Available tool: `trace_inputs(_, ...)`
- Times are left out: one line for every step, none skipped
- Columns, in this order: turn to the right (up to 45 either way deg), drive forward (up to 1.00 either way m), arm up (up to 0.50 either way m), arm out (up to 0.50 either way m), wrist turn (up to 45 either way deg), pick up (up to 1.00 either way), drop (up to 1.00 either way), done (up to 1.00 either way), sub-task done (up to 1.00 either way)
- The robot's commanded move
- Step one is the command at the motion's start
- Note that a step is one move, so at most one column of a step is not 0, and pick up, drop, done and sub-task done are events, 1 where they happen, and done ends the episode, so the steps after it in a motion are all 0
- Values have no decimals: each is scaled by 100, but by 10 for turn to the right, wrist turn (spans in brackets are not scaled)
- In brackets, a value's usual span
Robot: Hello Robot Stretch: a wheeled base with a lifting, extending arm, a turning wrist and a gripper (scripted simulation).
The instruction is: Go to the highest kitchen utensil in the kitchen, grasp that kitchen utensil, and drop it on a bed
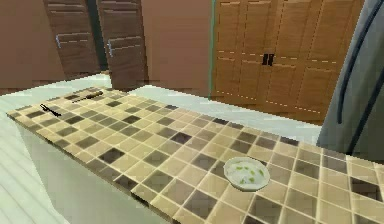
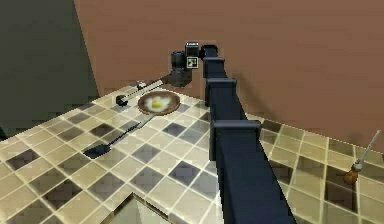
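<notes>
At the arm's far end in the arm side view, the gripper (image 2: 178, 74) shows against the brown wall (image 2: 300, 50). How its jaws stand cannot be told, nor whether it holds anything. At its seven o'clock a round pan (image 2: 157, 102) with a yellow centre rests on the tiled counter (image 2: 60, 165). A long-handled utensil (image 2: 112, 139), dark-headed and thin, lies flat at the pan's seven o'clock, its handle end reaching the rim. A wooden-handled utensil (image 2: 360, 162) lies well apart at four o'clock. In the forward view a pale bowl (image 1: 246, 173) sits well in from the counter's front edge.
</notes>
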Motion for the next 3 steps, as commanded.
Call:
trace_inputs(0,0,-12,0,0,0,0,0,0)
trace_inputs(0,0,0,0,0,100,0,0,0)
trace_inputs(0,0,10,0,0,0,0,0,0)
